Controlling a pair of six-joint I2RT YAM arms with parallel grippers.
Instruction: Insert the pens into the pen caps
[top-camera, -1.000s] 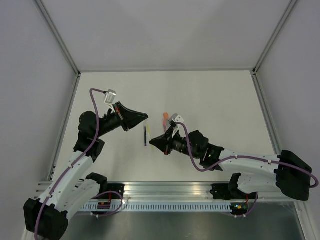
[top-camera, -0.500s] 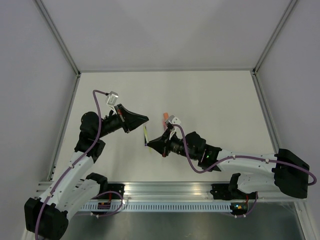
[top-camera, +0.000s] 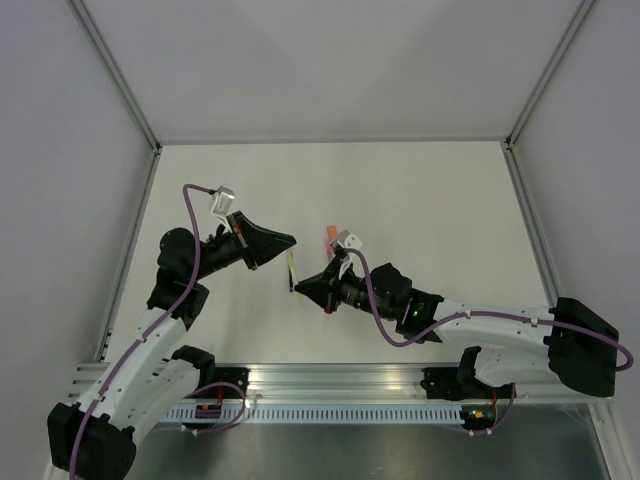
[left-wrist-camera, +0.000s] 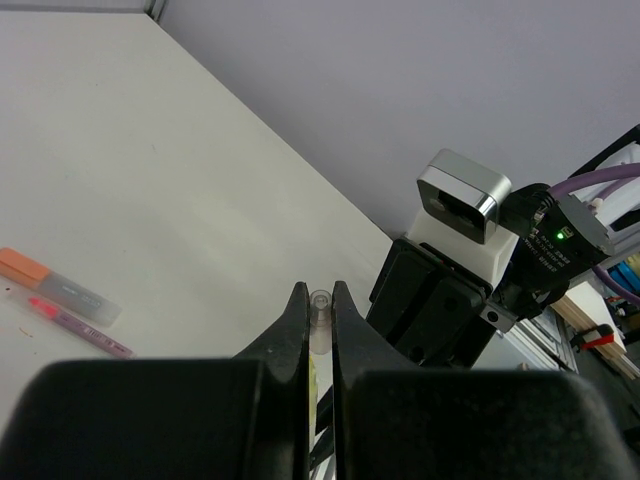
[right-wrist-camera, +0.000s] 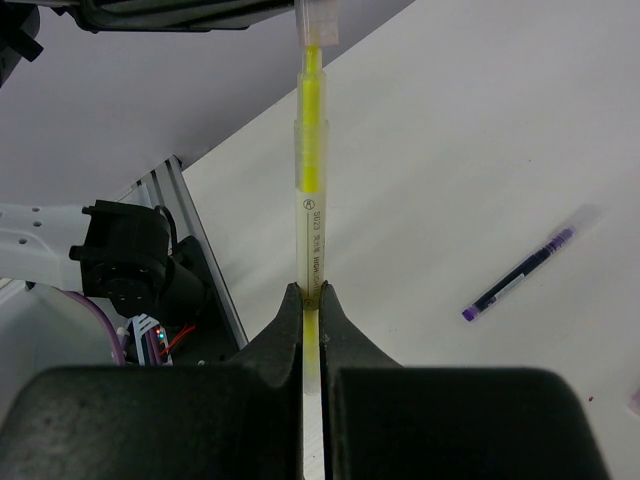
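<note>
My right gripper (right-wrist-camera: 311, 292) is shut on the pale yellow pen (right-wrist-camera: 309, 190) and holds it in the air, tip pointing at the left gripper. My left gripper (left-wrist-camera: 320, 297) is shut on a clear pen cap (left-wrist-camera: 320, 318). In the right wrist view the pen's yellow tip meets the mouth of that cap (right-wrist-camera: 316, 22). In the top view the pen (top-camera: 291, 267) spans the gap between the left gripper (top-camera: 289, 241) and the right gripper (top-camera: 299, 285). A dark purple-tipped pen (right-wrist-camera: 518, 279) lies on the table. An orange-capped pen (left-wrist-camera: 58, 289) and a thin pink-tipped one (left-wrist-camera: 82, 327) lie together.
The orange-capped pen (top-camera: 331, 236) lies just behind the right wrist camera (top-camera: 347, 240). The white table (top-camera: 420, 200) is walled by grey panels on three sides. An aluminium rail (top-camera: 330, 378) runs along the near edge.
The right gripper still holds the yellow pen in the air near the left gripper and has barely moved. The left gripper has shifted slightly, and pen tip and cap now meet.
</note>
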